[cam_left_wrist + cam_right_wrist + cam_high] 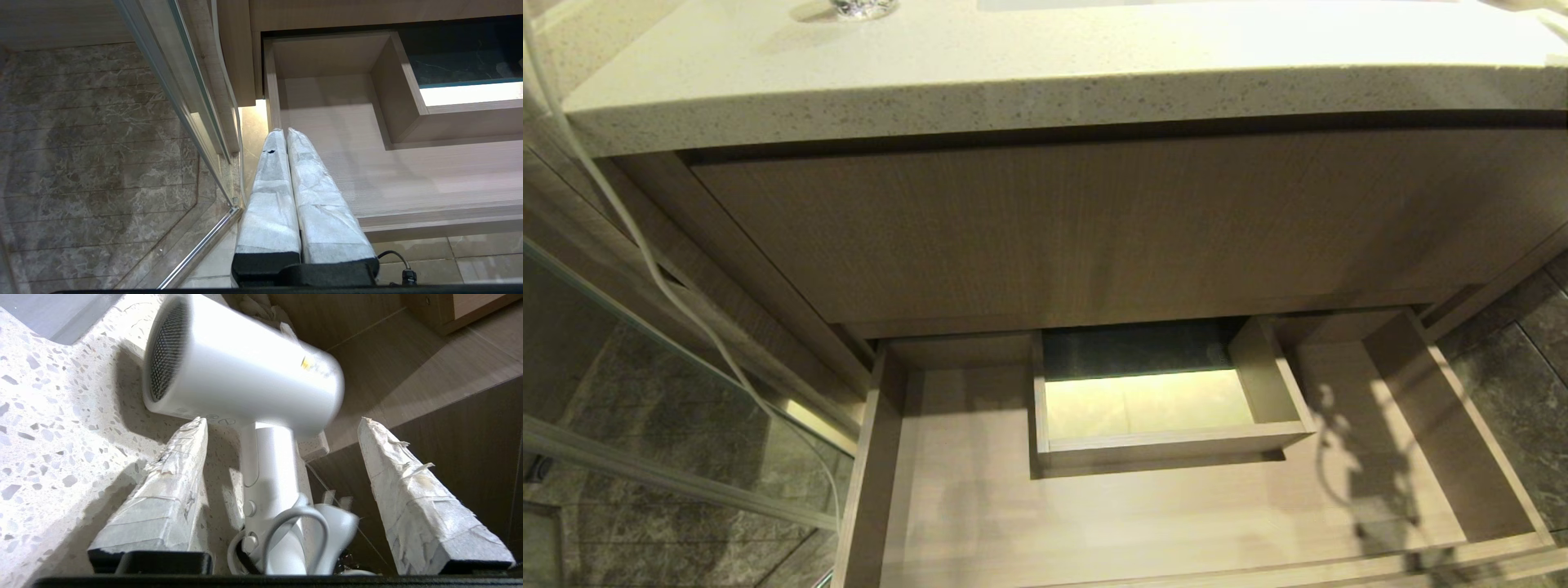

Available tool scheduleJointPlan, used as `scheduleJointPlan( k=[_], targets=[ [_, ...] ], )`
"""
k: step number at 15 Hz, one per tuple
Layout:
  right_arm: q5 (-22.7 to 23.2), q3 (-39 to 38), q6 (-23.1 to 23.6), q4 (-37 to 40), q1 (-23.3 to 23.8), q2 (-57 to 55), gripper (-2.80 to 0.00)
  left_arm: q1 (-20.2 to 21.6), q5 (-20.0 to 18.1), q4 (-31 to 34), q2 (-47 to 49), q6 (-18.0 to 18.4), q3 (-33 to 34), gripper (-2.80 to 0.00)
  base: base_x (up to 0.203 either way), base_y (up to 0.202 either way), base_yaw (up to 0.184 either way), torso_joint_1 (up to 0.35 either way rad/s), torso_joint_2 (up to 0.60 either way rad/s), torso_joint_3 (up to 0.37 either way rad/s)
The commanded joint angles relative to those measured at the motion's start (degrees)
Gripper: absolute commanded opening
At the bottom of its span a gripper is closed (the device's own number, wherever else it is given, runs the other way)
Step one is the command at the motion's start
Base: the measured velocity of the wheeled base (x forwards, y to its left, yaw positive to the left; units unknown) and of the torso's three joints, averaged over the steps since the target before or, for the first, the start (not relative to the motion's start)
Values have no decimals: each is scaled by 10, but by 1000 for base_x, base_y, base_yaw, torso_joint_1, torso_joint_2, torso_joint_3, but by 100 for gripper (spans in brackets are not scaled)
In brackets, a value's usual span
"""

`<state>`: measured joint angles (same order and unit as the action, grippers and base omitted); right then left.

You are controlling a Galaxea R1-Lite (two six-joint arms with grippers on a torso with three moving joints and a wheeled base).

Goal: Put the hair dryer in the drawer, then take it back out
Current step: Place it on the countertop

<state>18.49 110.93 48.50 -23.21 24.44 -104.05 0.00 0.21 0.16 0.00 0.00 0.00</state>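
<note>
The hair dryer (pixel 245 379) is out of the drawer, up on the speckled stone counter (pixel 61 428), near the counter's edge. Its round grey grilled end faces along the counter surface, its short handle points back toward the wrist camera, and its white cord (pixel 286 535) loops at the base of the handle. The right end effector (pixel 282 428) stands spread wide on either side of the handle, its taped fingers (pixel 175 465) clear of the white body; neither pad visibly touches it.

The drawer (pixel 947 506) is pulled open under the counter's front edge (pixel 1013 98), its floor bare around the boxed rectangular cutout (pixel 1168 445) at its back middle. A thin white cable (pixel 645 253) hangs down past the counter's left corner beside a glass panel (pixel 645 408).

The left end effector (pixel 284 130) hangs at the drawer's left front corner, its wrapped fingers pressed together on nothing.
</note>
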Motion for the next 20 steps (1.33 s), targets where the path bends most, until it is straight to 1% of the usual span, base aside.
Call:
scheduleJointPlan(
  k=[1,6,7,12,14,17,18,20],
  targets=[
    [1,0,4,-1,0,1,0,0,0,0,0,0,0,-280,0,0,0,0,0,0],
    [6,-1,6,15,0,13,0,0,0,-1,0,0,0,-280,0,0,0,0,0,0],
    [7,-2,7,23,-1,20,-280,0,0,0,0,0,0,-280,0,0,0,0,0,0],
    [6,-39,7,75,-3,87,-280,0,0,-1,0,0,0,-280,0,0,0,0,0,0],
    [2,-72,6,102,-3,132,-280,0,0,0,0,0,0,-280,0,0,0,0,0,0],
    [-22,-176,6,165,-4,235,-280,0,0,0,0,0,0,-280,0,0,0,0,0,0],
    [-31,-217,6,194,-3,276,-280,0,1,0,0,0,0,-280,0,0,0,0,0,0],
    [-52,-310,14,278,-1,358,-280,0,0,0,0,0,0,-280,0,0,0,0,0,0]
  ],
)
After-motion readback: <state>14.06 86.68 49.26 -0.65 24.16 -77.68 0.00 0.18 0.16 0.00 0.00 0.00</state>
